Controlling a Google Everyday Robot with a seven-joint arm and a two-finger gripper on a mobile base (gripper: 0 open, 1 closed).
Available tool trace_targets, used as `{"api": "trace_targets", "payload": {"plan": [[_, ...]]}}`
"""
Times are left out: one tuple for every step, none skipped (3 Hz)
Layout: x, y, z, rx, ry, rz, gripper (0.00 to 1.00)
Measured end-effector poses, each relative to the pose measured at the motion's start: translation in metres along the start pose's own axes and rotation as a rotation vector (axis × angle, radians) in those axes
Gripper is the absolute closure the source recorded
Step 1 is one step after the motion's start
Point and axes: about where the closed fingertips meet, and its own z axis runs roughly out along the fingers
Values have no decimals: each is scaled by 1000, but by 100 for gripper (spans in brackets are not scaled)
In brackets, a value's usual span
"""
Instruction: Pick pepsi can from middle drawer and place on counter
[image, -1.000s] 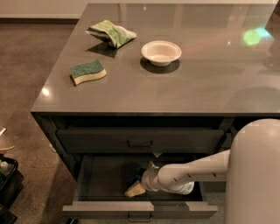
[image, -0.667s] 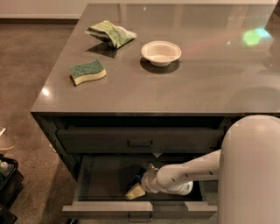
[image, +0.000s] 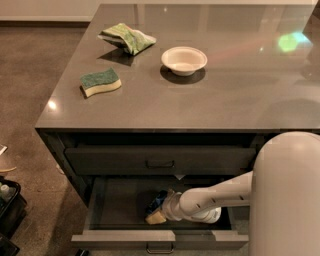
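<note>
The middle drawer (image: 120, 239) is pulled open below the counter (image: 225, 95). Inside it, the blue pepsi can (image: 159, 198) lies near the centre. My gripper (image: 157, 212) reaches into the drawer from the right on a white arm and sits right at the can, touching or covering most of it. Only a small blue part of the can shows above the gripper's tip.
On the counter lie a green-and-yellow sponge (image: 100, 82), a green crumpled bag (image: 127, 38) and a white bowl (image: 184, 60). A closed drawer (image: 160, 160) sits above the open one. My white body (image: 287, 200) fills the lower right. A dark bin (image: 9, 207) stands on the floor at left.
My white body fills more of the lower right than before. The gripper has stayed at nearly the same spot in the drawer.
</note>
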Motion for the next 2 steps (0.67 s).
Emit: {"api": "trace_targets", "payload": {"plan": [[0,0,0,0,0,0,66],[-3,-3,-8,-43,-34,19,89]]}}
